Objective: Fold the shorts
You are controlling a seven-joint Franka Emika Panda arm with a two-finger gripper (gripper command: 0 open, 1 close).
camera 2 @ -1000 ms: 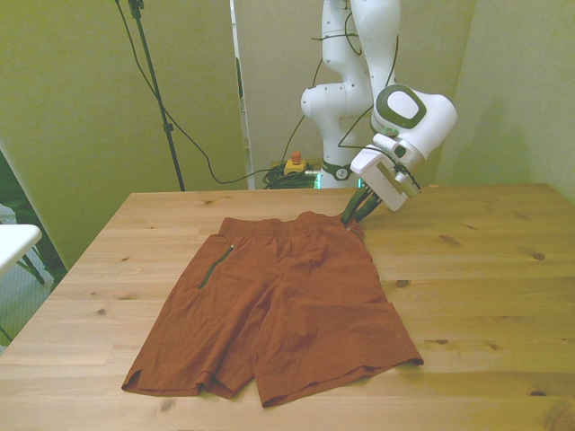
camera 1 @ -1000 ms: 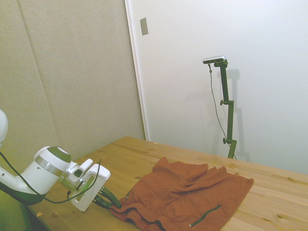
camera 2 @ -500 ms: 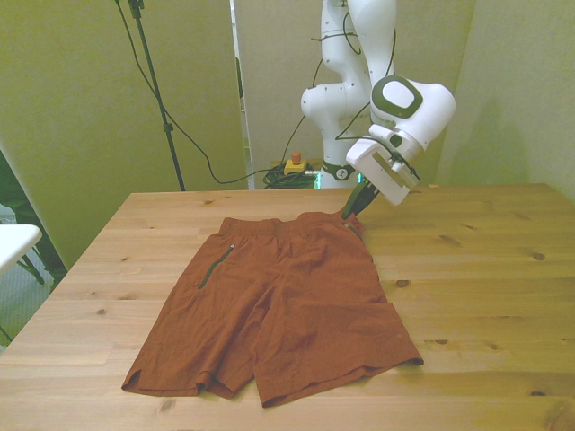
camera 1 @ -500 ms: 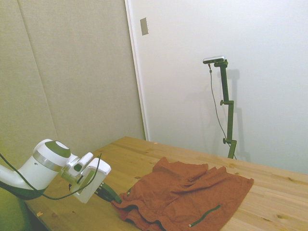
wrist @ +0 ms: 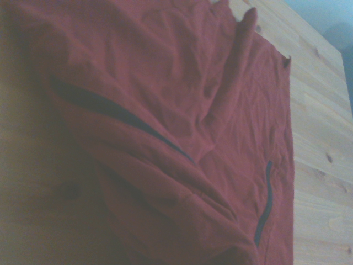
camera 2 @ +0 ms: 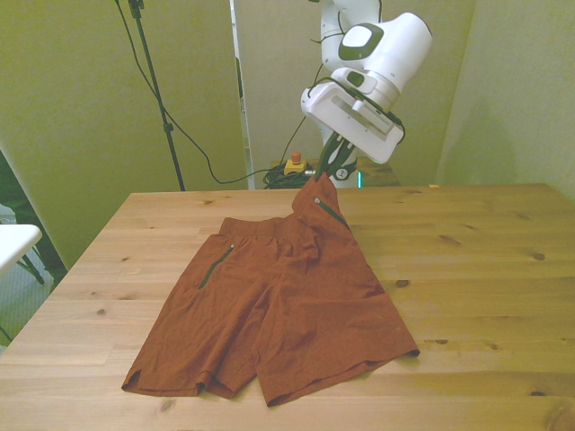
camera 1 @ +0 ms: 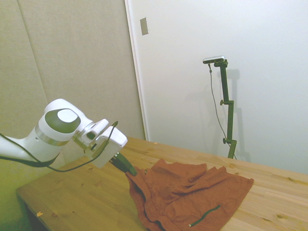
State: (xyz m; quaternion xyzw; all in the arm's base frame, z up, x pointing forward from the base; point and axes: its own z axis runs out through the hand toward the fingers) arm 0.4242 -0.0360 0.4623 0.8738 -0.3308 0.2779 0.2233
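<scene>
Rust-orange wrinkled fabric shorts [camera 2: 287, 305] lie spread on the wooden table [camera 2: 485, 269], waistband toward the far edge, leg hems toward the near edge. The white arm's gripper [camera 2: 330, 171] has its jaws clenched on one waistband corner, raised clear of the table. The garment's long axis runs from that corner down to the hems; the rest lies below and nearward of the jaws, but a fold would likely carry the corner left, across to the other waistband corner.

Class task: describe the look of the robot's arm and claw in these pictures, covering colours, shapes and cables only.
The arm is glossy white with rounded joints, each capped by a dark disc. A flat white rectangular block sits at the wrist. Thin black cables loop along it. The claw has two slim dark fingers.
</scene>
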